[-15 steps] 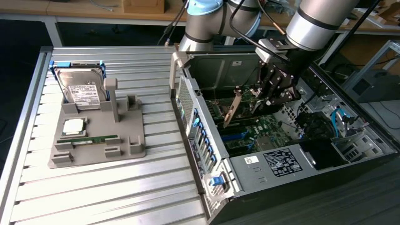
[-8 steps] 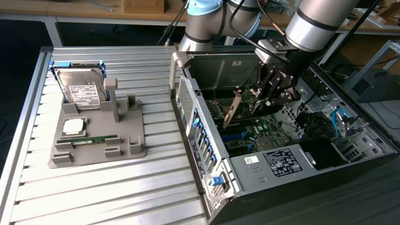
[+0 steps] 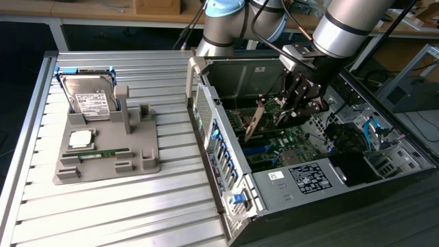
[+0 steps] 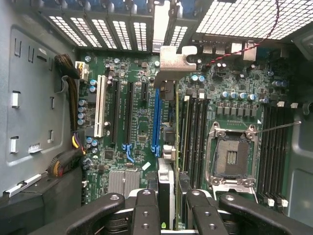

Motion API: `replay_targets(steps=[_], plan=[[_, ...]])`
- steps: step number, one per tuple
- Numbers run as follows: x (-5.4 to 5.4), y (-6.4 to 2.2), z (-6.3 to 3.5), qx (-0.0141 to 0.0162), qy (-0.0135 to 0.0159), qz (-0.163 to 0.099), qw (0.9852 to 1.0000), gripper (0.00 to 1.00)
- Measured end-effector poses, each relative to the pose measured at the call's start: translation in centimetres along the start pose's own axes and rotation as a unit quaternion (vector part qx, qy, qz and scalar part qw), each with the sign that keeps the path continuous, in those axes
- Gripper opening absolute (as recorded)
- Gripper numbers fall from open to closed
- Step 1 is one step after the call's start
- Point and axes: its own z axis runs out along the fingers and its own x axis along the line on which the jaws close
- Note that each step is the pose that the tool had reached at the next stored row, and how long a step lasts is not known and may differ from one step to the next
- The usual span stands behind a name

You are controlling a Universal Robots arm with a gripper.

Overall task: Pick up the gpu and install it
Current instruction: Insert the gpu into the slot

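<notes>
Case walls (image 3: 226, 82) and cables (image 3: 373, 134) seemingly hem the motherboard (image 4: 142, 147).

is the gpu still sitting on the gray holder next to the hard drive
No, the gpu is held in the gripper's fingers inside the open computer case, above the motherboard.

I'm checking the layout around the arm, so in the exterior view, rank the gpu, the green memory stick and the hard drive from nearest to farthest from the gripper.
1. gpu: at the gripper, inside the open case.
2. memory stick: flat on the grey holder, toward the exterior view's left.
3. hard drive: upright at the holder's back, slightly farther left; close to the stick, but seems last.
</notes>
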Motion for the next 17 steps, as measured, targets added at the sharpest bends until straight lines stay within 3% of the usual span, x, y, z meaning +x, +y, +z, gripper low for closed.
replay_targets(steps=[17], plan=[[0.02,-0.02,0.46,0.0,0.0,0.0,1.0,0.27]])
